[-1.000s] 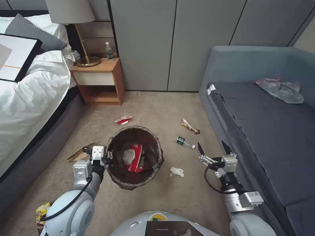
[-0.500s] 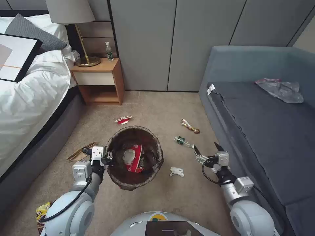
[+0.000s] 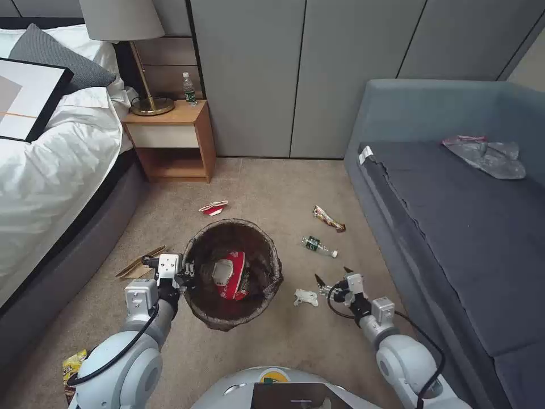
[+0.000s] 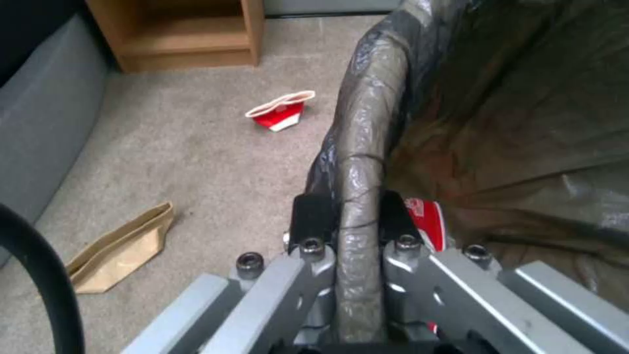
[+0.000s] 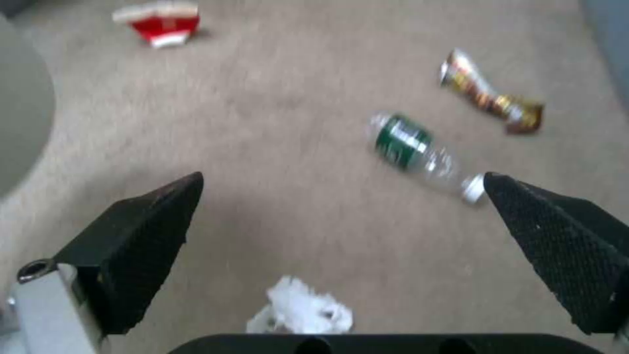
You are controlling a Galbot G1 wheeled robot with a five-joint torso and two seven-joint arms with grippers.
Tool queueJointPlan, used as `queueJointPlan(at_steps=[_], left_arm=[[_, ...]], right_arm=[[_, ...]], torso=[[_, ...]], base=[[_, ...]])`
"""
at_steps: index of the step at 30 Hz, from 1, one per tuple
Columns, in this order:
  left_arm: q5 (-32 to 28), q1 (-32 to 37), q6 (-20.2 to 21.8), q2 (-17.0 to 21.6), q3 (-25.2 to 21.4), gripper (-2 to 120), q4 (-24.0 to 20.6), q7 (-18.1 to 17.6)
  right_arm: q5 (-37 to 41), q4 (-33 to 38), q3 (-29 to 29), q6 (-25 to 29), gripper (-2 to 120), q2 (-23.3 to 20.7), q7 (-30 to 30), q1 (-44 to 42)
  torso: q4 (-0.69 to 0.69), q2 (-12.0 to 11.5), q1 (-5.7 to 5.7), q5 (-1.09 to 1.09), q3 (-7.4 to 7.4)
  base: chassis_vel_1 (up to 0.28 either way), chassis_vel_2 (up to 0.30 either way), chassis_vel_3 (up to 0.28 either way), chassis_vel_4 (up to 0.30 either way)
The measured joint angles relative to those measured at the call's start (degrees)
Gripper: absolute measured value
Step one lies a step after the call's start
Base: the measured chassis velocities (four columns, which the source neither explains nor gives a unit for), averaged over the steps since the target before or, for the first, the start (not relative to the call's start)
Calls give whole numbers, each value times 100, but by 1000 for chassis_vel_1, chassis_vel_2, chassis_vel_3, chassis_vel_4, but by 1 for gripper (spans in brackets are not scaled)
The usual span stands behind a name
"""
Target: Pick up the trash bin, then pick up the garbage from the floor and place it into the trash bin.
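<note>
Our left gripper clamps the bag-lined rim of the trash bin, held above the carpet. Beside the bin lies a white tissue, our right gripper spread wide just beside it.

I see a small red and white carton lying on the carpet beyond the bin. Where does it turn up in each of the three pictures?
Head view: the red and white carton lies on the carpet just beyond the trash bin, toward the nightstand.
Left wrist view: the carton sits past the bin's bagged rim.
Right wrist view: the carton is at the far edge.
Shared landmark: the trash bin.
</note>
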Motion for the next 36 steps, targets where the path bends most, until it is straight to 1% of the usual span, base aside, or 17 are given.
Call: queueJointPlan(at_steps=[2,3,6,14,23,26,28,36], left_arm=[[-27,8,5,8,-16,2,0,-10],[-27,8,5,8,-16,2,0,-10],[-33,13,9,8,-21,2,0,-16],[-33,9,11,-6,-3,2,0,-17],[-30,4,12,-9,16,2,2,-18],[-30,3,13,-3,16,2,2,-18],[-32,3,14,5,14,2,2,-18],[-38,3,16,12,12,2,2,-17]], right_arm=[[-21,-260,-168,-57,100,-57,-20,165],[-21,-260,-168,-57,100,-57,-20,165],[-150,-547,-347,-71,100,-102,-87,344],[-269,-826,-550,-99,100,-117,-134,519],[-287,-1277,-918,-185,100,-133,-144,852],[-269,-1433,-1023,-218,100,-109,-133,960],[-246,-1674,-1153,-257,100,-29,-115,1119],[-222,-2065,-1283,-292,100,104,-107,1300]], torso=[[1,0,0,0,0],[1,0,0,0,0],[1,0,0,-1,0],[1,0,0,-1,0],[0,0,0,-1,0],[0,0,0,-1,0],[1,0,0,-1,0],[1,0,0,-1,0]], base=[[0,0,0,0],[0,0,0,0],[0,0,0,0],[0,0,0,0],[0,0,0,0],[0,0,0,0],[0,0,0,0],[0,0,0,0]])
